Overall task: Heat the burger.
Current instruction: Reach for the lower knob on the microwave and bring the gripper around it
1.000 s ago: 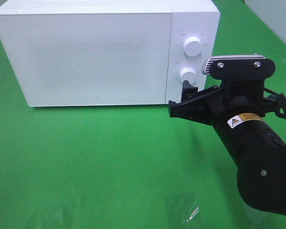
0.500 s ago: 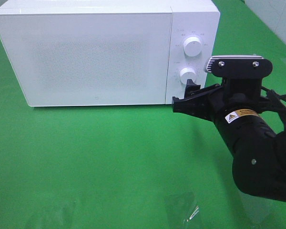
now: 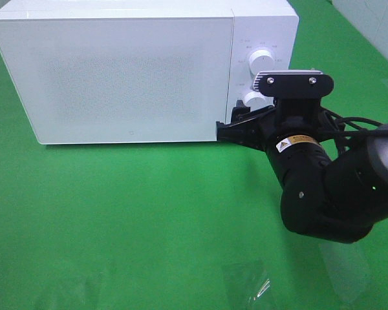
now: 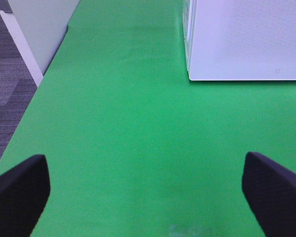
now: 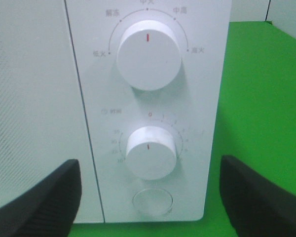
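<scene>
white microwave (image 3: pixel 129 71) across the upper left and upper middle of the high view, door (image 3: pixel 116 74) shut, standing on a green table cover (image 3: pixel 116 213). 2 white dials on the control panel, right of centre near the top: upper dial (image 3: pixel 261 62) fully in sight, lower dial (image 3: pixel 251 98) partly hidden behind the black arm. right gripper (image 3: pixel 227 123) right of centre in that view, pointed at the panel, just in front of the lower dial and the door's edge; whether touching the panel, cannot tell. in the right wrist view, fingers (image 5: pixel 39 197) spread wide to either side of the lower dial, gripping nothing, with a round button (image 5: pixel 152 201) under that dial on the panel. left gripper (image 4: pixel 147 197) outside the high view; in the left wrist view, fingers (image 4: pixel 17 192) wide apart and empty over bare green cover, the microwave's near corner well ahead. scrap of clear film (image 3: pixel 249 284) at the lower middle of the high view. burger in none of the 3 views; cannot tell where, nor whether behind the shut door.
</scene>
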